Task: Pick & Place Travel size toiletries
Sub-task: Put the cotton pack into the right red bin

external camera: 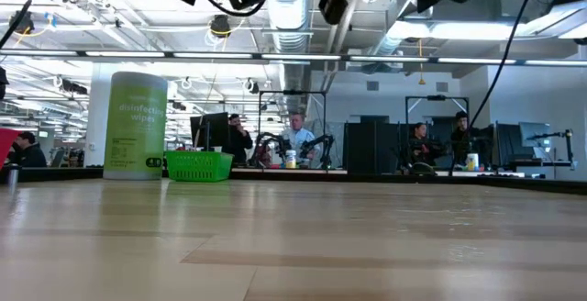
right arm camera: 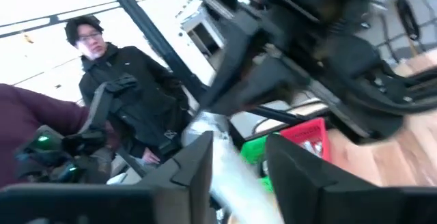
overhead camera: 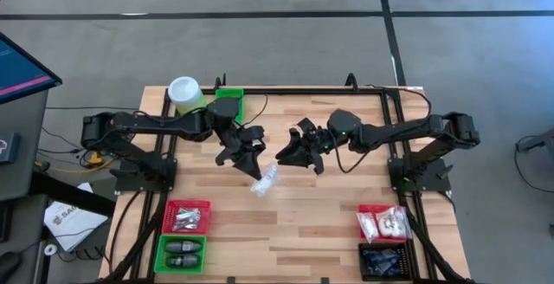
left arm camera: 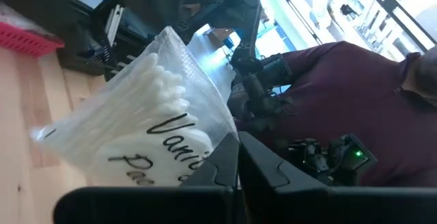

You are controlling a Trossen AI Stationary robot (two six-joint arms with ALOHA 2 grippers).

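One of the toiletries, a clear sachet of white cotton swabs [overhead camera: 264, 179], hangs over the middle of the table. My left gripper [overhead camera: 249, 156] is shut on it, and its wrist view shows the sachet [left arm camera: 150, 115] stretching out ahead of the fingers. My right gripper [overhead camera: 290, 156] faces the left one from the table's right. Its fingers stand apart on either side of a white strip of the sachet [right arm camera: 229, 162]. My left gripper pinches the sachet's edge [left arm camera: 222, 145] between its two shut fingers, which point about level from the table's left. The sachet is lifted clear of the table and slants toward the near edge. My right gripper: I cannot tell whether its fingers touch the sachet.
A green canister with a white lid [overhead camera: 184, 93] and a green bin [overhead camera: 228, 104] stand at the far left. A red bin [overhead camera: 186, 216] and a green bin [overhead camera: 180, 254] stand near left. A red bin [overhead camera: 383, 223] and a black bin [overhead camera: 383, 261] stand near right. People sit beyond the table.
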